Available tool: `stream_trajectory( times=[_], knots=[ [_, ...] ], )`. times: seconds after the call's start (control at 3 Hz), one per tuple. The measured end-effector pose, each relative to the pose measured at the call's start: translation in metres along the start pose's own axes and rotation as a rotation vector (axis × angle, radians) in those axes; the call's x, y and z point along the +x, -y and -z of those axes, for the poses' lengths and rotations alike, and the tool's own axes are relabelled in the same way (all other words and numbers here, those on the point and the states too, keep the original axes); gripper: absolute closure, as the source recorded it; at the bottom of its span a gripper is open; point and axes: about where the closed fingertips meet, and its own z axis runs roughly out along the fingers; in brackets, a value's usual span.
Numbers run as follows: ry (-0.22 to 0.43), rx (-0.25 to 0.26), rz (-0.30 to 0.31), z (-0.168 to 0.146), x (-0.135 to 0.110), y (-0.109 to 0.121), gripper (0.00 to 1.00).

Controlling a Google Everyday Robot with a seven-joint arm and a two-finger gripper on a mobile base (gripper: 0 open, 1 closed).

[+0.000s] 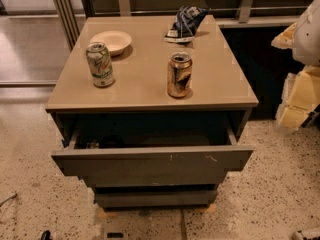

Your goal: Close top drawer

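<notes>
Evidently the top drawer [150, 166] stood out past the tabletop's [142, 81] front edge, awaiting a push; gripper in view, open and empty.

To the right of the cabinet's tabletop [142, 81], the robot's arm [307, 31] is showing as a rounded white shell, cut off by the frame's edge. Just below it, pale cream-yellow blocky segments [300, 96] are showing, with a thin dark piece [311, 118] peeking out at their lower end. The gripper is appearing in view.
</notes>
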Motion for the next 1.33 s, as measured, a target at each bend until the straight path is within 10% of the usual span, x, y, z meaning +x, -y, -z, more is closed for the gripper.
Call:
stream_trajectory(
  times=[0.67,1.33],
  knots=[
    [0.001,0.005,0.000,0.001,0.000,0.000,0.12],
    [0.091,-0.021,-0.018,-0.056,0.005,-0.062,0.67]
  ],
)
